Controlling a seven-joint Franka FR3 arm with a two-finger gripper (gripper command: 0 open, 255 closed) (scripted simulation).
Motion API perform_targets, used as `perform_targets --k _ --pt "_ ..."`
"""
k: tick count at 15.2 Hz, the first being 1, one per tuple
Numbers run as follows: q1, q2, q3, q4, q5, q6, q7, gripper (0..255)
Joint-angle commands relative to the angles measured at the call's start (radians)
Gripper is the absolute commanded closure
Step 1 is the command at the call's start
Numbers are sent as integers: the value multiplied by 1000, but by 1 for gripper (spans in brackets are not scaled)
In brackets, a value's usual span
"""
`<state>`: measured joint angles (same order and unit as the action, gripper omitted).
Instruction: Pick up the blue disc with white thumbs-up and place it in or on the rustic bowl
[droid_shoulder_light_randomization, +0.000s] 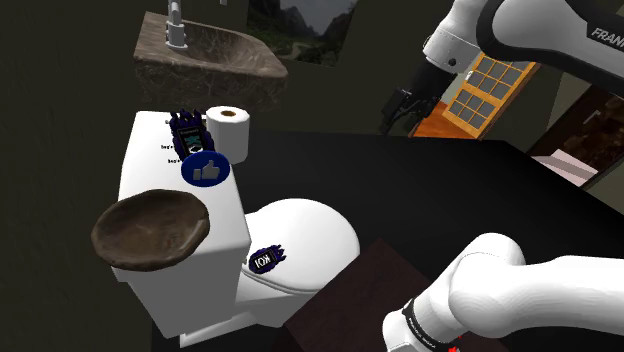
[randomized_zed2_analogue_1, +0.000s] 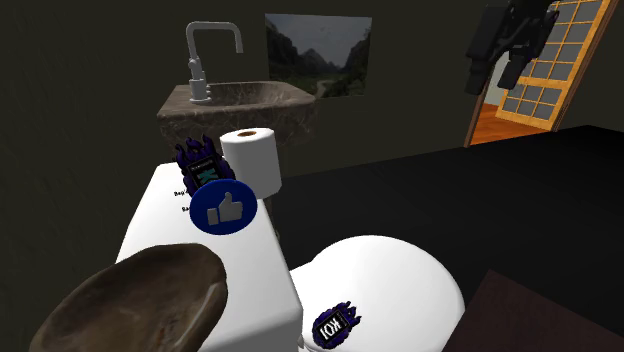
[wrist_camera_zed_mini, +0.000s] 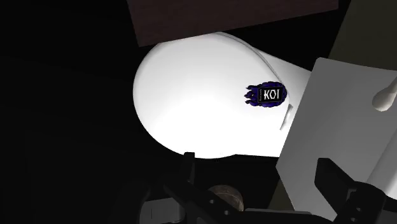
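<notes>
Your tool (droid_shoulder_light_randomization: 399, 108) hangs high in the air, well apart from everything on the toilet. In the second exterior view, the tool (randomized_zed2_analogue_1: 505, 48) sits up near the orange-framed window. In the wrist view its two fingers stand wide apart, with nothing between them and nothing touching them. You are holding nothing.

Below the tool (wrist_camera_zed_mini: 257, 163) you are looking down on the white toilet lid (wrist_camera_zed_mini: 197, 95), which carries a small dark blue patch (wrist_camera_zed_mini: 265, 95) with white letters. The edge of the toilet tank (wrist_camera_zed_mini: 343, 127) shows beside it.

The blue disc (droid_shoulder_light_randomization: 206, 170) with the white thumbs-up sits on top of the toilet tank (droid_shoulder_light_randomization: 140, 178), near the edge that faces the toilet lid (droid_shoulder_light_randomization: 310, 230). It is tipped up on edge rather than lying flat, and its face shows in both outside views. A dark purple pack (droid_shoulder_light_randomization: 187, 130) stands just behind it, and I cannot tell whether the two touch. A white paper roll (droid_shoulder_light_randomization: 229, 130) stands upright beside the pack.

The brown, rough bowl (droid_shoulder_light_randomization: 150, 228) rests at the other end of the tank top, near the disc but apart from it. It overhangs the tank's edge and has nothing in it. In the second exterior view the disc (randomized_zed2_analogue_1: 223, 208) sits between the bowl (randomized_zed2_analogue_1: 140, 300) and the paper roll (randomized_zed2_analogue_1: 250, 158).

A stone sink (droid_shoulder_light_randomization: 215, 55) with a tap (droid_shoulder_light_randomization: 177, 25) stands beyond the tank.
</notes>
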<state>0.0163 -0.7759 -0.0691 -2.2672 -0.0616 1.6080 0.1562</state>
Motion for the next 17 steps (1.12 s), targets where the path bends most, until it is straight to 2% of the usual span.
perform_targets --k 1,9,17 --pt "0 0 0 0 0 0 0 0" --pt "61 85 103 -78 89 230 107 0" --pt "113 238 211 -77 146 461 205 0"
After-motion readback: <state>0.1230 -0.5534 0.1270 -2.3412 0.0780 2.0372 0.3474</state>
